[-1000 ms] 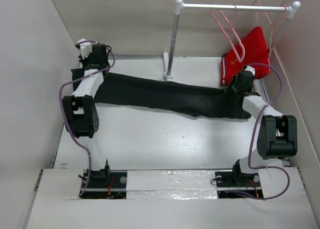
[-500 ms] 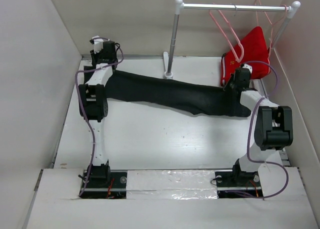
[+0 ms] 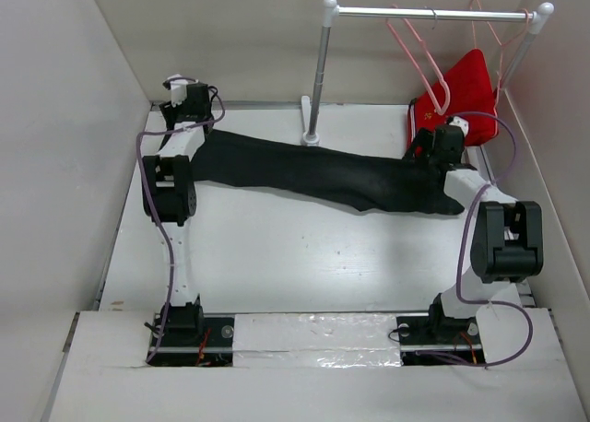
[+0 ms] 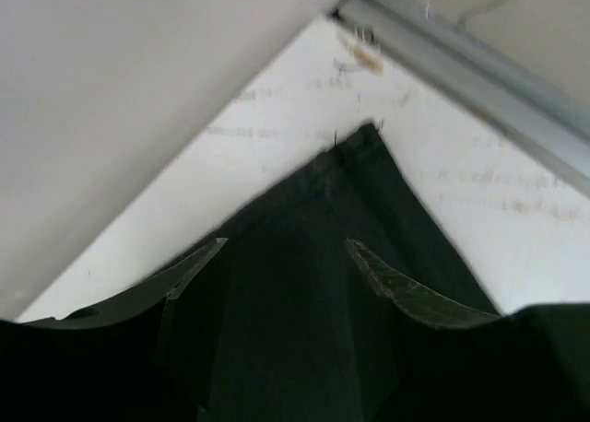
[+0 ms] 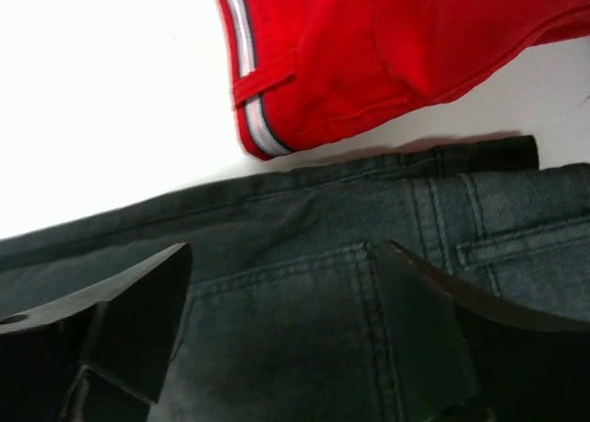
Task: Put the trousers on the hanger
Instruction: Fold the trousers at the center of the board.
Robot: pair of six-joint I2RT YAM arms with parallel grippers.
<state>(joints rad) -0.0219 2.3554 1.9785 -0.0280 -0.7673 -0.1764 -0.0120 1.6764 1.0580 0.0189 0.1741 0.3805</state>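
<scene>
The black trousers (image 3: pixel 313 173) lie flat across the table from back left to right. My left gripper (image 3: pixel 187 109) is open over the leg end by the back left corner. In the left wrist view the left gripper (image 4: pixel 286 247) straddles the dark hem (image 4: pixel 359 192) without gripping it. My right gripper (image 3: pixel 431 150) is open above the waist end. In the right wrist view the right gripper (image 5: pixel 281 252) hovers over a back pocket of the trousers (image 5: pixel 304 210). The thin pale-pink hanger (image 3: pixel 411 58) hangs empty on the rail.
A white-posted clothes rail (image 3: pixel 424 14) stands at the back, its left post base (image 3: pixel 311 136) touching the trousers' far edge. Red shorts (image 3: pixel 461 95) hang on a second pink hanger just behind the right gripper; these red shorts (image 5: pixel 369 44) fill the top of the right wrist view. Walls close in on both sides.
Both grippers have opened and let go of the trousers. The left arm carried the leg end down and a little to the right first; the right arm shifted slightly.
</scene>
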